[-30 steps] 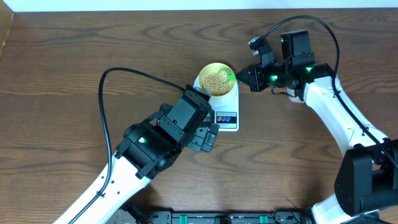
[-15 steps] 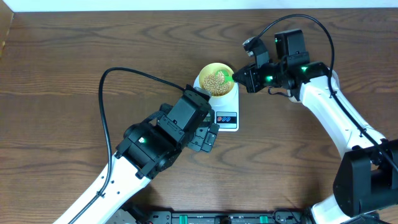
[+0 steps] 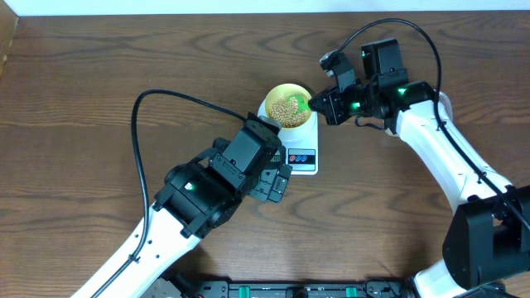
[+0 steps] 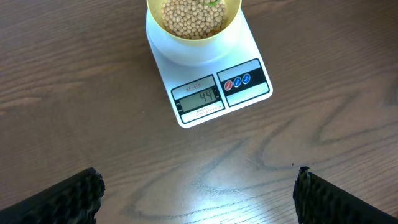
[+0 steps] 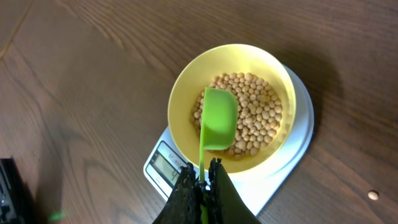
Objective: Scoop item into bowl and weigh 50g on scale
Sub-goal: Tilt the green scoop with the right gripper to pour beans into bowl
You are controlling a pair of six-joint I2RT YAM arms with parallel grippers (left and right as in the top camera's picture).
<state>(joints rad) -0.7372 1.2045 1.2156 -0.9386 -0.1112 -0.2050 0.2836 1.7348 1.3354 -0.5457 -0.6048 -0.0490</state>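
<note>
The right end effector [image 5: 202,186] is pressed together on the thin handle of a green scoop [image 5: 219,118], pinching it at its near end. From the fingers the handle runs straight out to the cup, which lies inside the rim of the bowl [image 5: 180,99], over the left part of the beans [image 5: 258,106]. I cannot tell whether the cup touches them. No beans show on the green face of the cup that is turned to the wrist camera. The beans cover the bottom of the yellow bowl, well below its rim. The bowl stands on the round platform of the scale [image 5: 301,124], just ahead of the right end effector and below it. One loose bean [image 5: 372,195] lies on the desk [image 5: 74,74], to the right of the scale and apart from it.

The left end effector [image 4: 196,199] is spread wide, gripping nothing, its two dark fingers [image 4: 62,199] at the lower corners of its wrist view. It is above bare desk on the display side of the scale, apart from it. The display [image 4: 200,97] seems to read 44, with a red and two blue buttons [image 4: 237,81] beside it.
</note>
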